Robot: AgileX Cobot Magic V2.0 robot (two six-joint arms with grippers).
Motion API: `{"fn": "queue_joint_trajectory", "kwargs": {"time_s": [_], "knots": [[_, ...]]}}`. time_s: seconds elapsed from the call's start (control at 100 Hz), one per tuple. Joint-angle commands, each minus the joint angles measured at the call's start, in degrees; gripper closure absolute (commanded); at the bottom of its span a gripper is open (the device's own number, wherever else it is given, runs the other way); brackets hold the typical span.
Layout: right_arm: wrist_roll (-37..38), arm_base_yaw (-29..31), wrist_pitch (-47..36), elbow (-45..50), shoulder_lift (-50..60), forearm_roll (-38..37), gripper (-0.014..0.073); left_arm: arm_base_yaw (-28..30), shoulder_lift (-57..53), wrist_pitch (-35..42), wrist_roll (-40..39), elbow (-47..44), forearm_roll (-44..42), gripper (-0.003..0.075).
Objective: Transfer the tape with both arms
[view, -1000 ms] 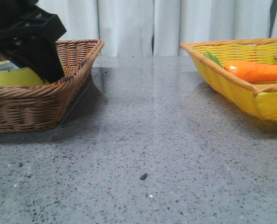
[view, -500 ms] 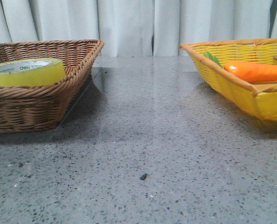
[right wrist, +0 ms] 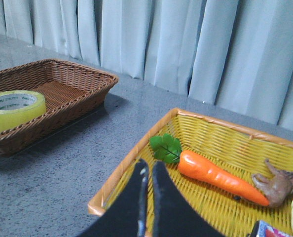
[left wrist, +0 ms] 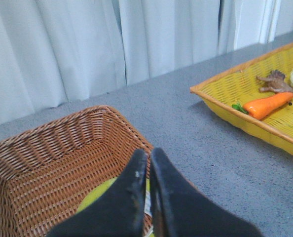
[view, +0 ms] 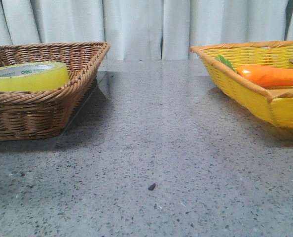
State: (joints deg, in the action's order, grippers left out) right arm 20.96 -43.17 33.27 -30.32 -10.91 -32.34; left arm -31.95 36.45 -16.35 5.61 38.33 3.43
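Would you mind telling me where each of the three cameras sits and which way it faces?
Front view: low over the table, facing the curtain; brown wicker basket left, yellow basket right; no arm shows.
Left wrist view: above the brown basket, over the tape; left hand shut.
Right wrist view: above the yellow basket's near rim, over the toy carrot; right hand shut.
All three views share both baskets, the tape and the carrot.

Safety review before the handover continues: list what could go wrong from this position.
1. The wide yellow translucent tape roll lies flat, high in the brown wicker basket; the left gripper, its fingers together, may catch the woven wall or fail to get around the roll.
2. The right gripper hangs over the yellow woven tray holding an orange carrot toy; a drop there could knock it.
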Motion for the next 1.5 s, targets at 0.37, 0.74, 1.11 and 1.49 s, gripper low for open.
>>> {"fn": "queue_joint_trajectory", "kwargs": {"time_s": [0.37, 0.74, 1.11, 1.49], "knots": [[0.1, 0.2, -7.4, 4.0, 7.3, -5.0, 0.0668, 0.0, -15.2, 8.7, -0.1, -17.0, 0.3, 0.0741], [0.1, 0.2, -8.0, 4.0, 7.3, -4.6, 0.0668, 0.0, -15.3, 8.9, -0.1, -21.3, 0.3, 0.0741], [0.1, 0.2, -8.0, 4.0, 7.3, -4.6, 0.0668, 0.0, -15.3, 9.2, -0.1, -23.2, 0.3, 0.0741], [0.1, 0.2, -7.9, 4.0, 7.3, -4.6, 0.0668, 11.8, -30.6, 9.1, -0.1, -32.8, 0.2, 0.0741]]}}
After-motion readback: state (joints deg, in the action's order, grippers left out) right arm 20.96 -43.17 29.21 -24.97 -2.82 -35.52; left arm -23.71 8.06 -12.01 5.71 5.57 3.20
